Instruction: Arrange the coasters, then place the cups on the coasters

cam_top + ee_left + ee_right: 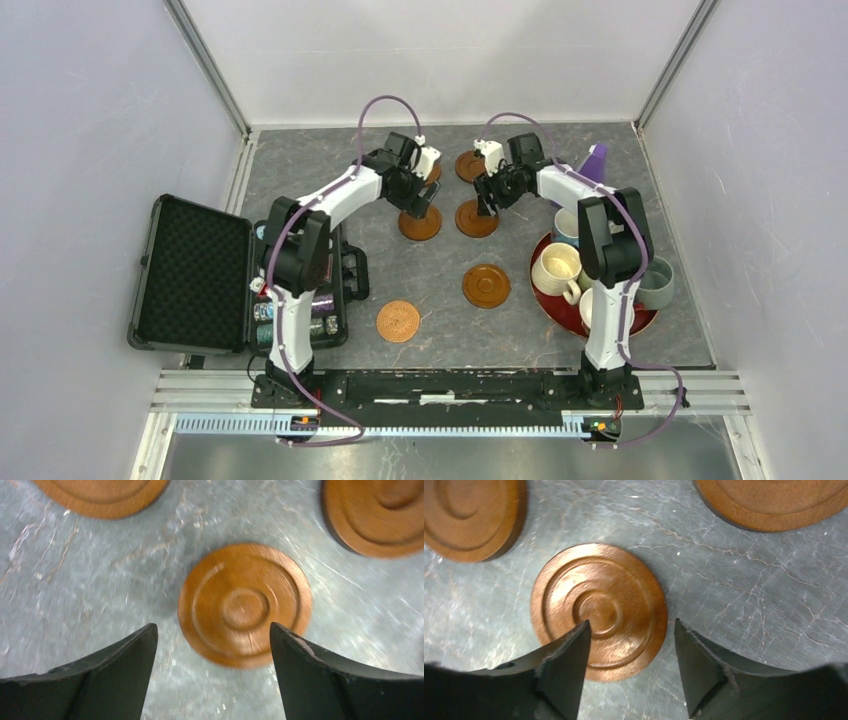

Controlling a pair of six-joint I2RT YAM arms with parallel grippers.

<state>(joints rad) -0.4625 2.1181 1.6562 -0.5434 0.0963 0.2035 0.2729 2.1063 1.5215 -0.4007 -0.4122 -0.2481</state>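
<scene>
Brown round wooden coasters (pixel 486 285) are sitting spaced left of the red round tray (pixel 562 312) for cups (pixel 557 268), left gripper (pixel 212 627) and right gripper (pixel 631 622) gaping empty.

We note the coaster (pixel 245 605) just ahead of the left gripper (pixel 212 630): turned wood, orange-brown, smooth, with a soft satin sheen. The copper-toned coaster (pixel 599 611) under the right gripper (pixel 631 627) looks glossier, almost metallic, with fine circular brush marks. Around both, the table surface (pixel 749 590) is grey, marbled like stone, glossy, with pale veins. The right gripper's fingers (pixel 566 665) are black, matt and plastic-looking; we see rough, chipped pale edges at the tips.
</scene>
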